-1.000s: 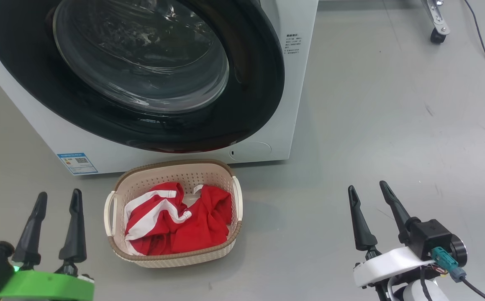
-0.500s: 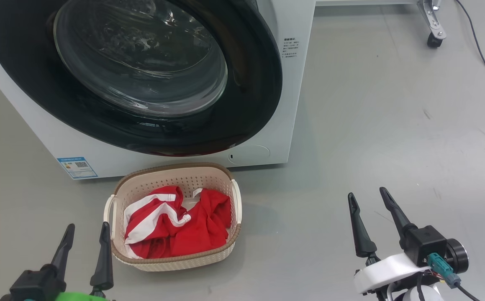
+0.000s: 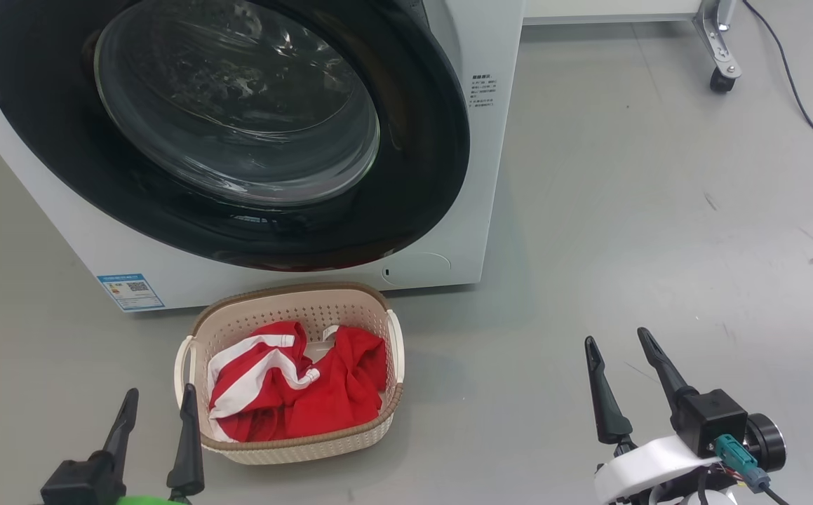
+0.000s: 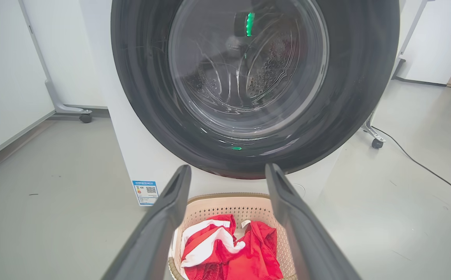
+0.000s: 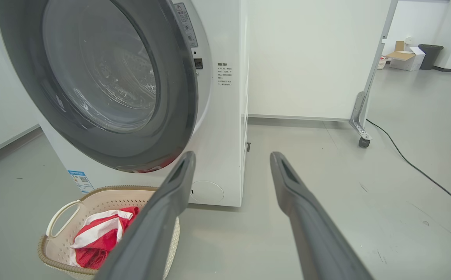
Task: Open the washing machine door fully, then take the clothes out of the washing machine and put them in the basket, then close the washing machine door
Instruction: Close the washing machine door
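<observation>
The bright red soft garments with white stripes point(image 3: 308, 400) lie bundled in the small cream perforated plastic basket with a brown woven-look rim point(image 3: 287, 289). It stands on the grey floor point(image 3: 623, 210), close before the big white front-loading washing machine point(image 3: 494, 175) and below its round black-rimmed glass door point(image 3: 427, 140). My left pincer point(image 3: 159, 400) hovers spread and empty just beside the basket's left side, and my right pincer point(image 3: 616, 337), spread and empty too, hangs well apart to its right.

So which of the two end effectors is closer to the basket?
The left end effector, at the head view's lower left: one finger stands just beside the basket's handle. The right end effector sits far off across the floor.
</observation>
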You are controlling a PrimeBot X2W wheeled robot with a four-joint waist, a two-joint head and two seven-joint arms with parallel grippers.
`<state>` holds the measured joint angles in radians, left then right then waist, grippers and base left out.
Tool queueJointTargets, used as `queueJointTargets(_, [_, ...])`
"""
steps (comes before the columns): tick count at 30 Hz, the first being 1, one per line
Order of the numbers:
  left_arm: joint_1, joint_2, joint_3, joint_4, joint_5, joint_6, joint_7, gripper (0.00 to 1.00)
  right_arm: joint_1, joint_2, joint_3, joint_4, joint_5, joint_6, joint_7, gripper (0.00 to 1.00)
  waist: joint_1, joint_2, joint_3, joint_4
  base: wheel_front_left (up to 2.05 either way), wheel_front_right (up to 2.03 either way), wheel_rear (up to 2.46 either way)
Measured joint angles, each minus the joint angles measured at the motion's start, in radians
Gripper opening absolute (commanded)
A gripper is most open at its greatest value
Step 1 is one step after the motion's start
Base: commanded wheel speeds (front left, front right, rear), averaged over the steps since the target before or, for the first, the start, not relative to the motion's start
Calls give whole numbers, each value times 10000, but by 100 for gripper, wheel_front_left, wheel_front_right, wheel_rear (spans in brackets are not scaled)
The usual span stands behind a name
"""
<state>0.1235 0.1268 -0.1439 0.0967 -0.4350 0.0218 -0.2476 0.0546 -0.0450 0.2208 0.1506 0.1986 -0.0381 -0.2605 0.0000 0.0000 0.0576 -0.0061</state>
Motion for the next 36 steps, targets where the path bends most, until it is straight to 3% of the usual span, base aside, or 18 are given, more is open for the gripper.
queueJointTargets(16, [-1,-148,-8,322,245,8,-6,100,113,2,52,50,86,-12,0,100,0,0,-127,-3,0,0,0])
queueJointTargets(17, [-1,-155,-8,339,247,8,-12,100,115,2,52,54,123,-13,0,71,0,0,-138,-3,0,0,0])
queueJointTargets(18, [-1,-161,-6,355,247,8,-13,100,117,2,52,54,130,-13,0,31,0,0,-147,-3,0,0,0])
queueJointTargets(19, [-2,-163,-4,368,257,8,-13,100,118,2,52,59,140,-13,0,0,0,0,-154,-2,0,0,0])
queueJointTargets(36, [-69,-232,-90,382,506,-21,-13,100,101,-17,42,326,286,71,0,0,0,0,-71,165,0,0,0])
